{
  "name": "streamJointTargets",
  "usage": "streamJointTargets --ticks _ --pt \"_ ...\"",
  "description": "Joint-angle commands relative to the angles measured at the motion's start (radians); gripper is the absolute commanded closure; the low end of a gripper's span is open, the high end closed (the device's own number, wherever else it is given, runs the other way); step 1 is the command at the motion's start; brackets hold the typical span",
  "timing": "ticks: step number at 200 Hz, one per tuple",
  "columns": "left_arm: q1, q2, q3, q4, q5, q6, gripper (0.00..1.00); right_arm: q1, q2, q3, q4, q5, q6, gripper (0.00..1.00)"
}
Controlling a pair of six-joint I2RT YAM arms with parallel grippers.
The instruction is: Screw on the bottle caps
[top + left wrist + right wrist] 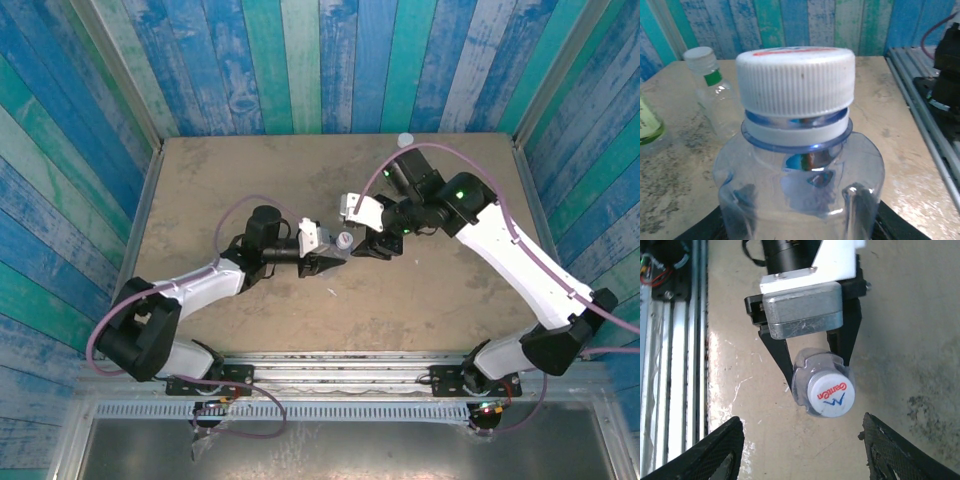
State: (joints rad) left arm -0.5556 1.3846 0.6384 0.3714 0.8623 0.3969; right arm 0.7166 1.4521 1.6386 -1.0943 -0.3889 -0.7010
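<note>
Step in hand: tightening the cap (831, 394) on the blue-tinted bottle (800, 200). The left claw (819, 374) gripped the bottle just below its neck. The right claw (802, 455) stood open, its fingers flanking the cap without contact. Next move, as judged: close on the ribbed rim and turn clockwise. Cap print: apparently "GamEn" in red, above a blue zigzag.
</note>
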Motion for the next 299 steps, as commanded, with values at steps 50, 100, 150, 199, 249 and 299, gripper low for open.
streamJointTargets --ticks 50,100,150,199,249,299 --pt "0.002 -0.063 0.019 -0.043 0.093 0.010 0.53 0.001 0.110 0.096 -0.109 -0.057 -0.182 0.47" --pt "0.003 -0.061 0.033 -0.059 0.097 0.016 0.53 0.010 0.146 0.088 -0.115 -0.076 -0.182 0.49" --pt "0.001 -0.059 0.039 -0.079 0.101 0.026 0.53 0.018 0.189 0.092 -0.114 -0.071 -0.161 0.57" --pt "0.001 -0.062 0.040 -0.085 0.103 0.029 0.53 0.017 0.201 0.088 -0.110 -0.045 -0.157 0.59" --pt "0.002 -0.063 0.037 -0.090 0.101 0.031 0.53 0.018 0.208 0.096 -0.087 -0.001 -0.144 0.52" --pt "0.002 -0.063 0.032 -0.092 0.098 0.036 0.52 0.018 0.208 0.098 -0.081 -0.005 -0.131 0.62"
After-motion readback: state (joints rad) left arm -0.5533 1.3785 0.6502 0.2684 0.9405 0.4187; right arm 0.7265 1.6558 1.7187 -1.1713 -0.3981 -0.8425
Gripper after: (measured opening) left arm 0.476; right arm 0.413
